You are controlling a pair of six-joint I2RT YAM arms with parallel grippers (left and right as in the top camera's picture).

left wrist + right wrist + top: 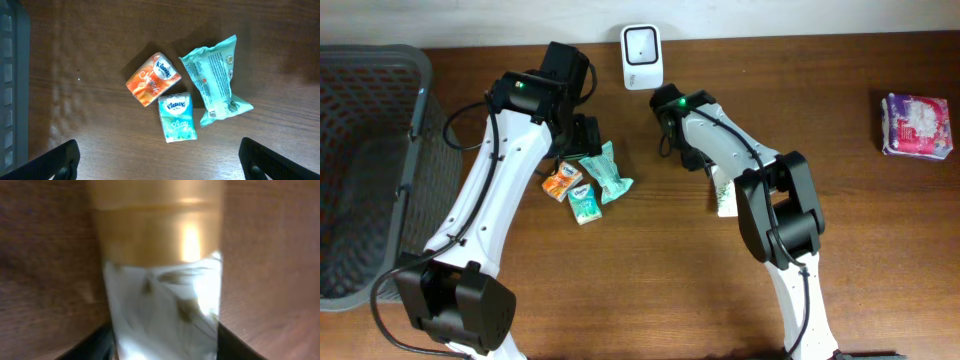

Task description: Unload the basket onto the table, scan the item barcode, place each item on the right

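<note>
Right claw (165, 347) (R wrist view): dark fingers (92, 347) show at both lower corners of the frame, w/ a tube (160, 300) filling the gap btwn them. The view is blurred, so it cannot be told whether the fingers press the tube or merely flank it. Tube: white body w/ dark leaf print, and a gold cap (155, 225) at the end away from the camera.

Overhead view: the tube shows mid-right on the brown table (640, 290), partly hidden under the R arm. It is nearer the robot than the white scanner (642, 57) and apart from it. The scanner stands at the table's far edge, approx. centre.

Left claw (160, 162) (L wrist view): spread wide and holding nothing, w/ one fingertip in each lower corner. It hangs over three items clustered on the table:
- an orange tissue pack (153, 79);
- a teal tissue pack (177, 118) touching the orange one;
- a green wipes pouch (216, 80) just beside both.

A grey mesh basket (370, 52) sits at the table's L side. A pink packet (917, 125) lies at far R, well apart from everything else.
</note>
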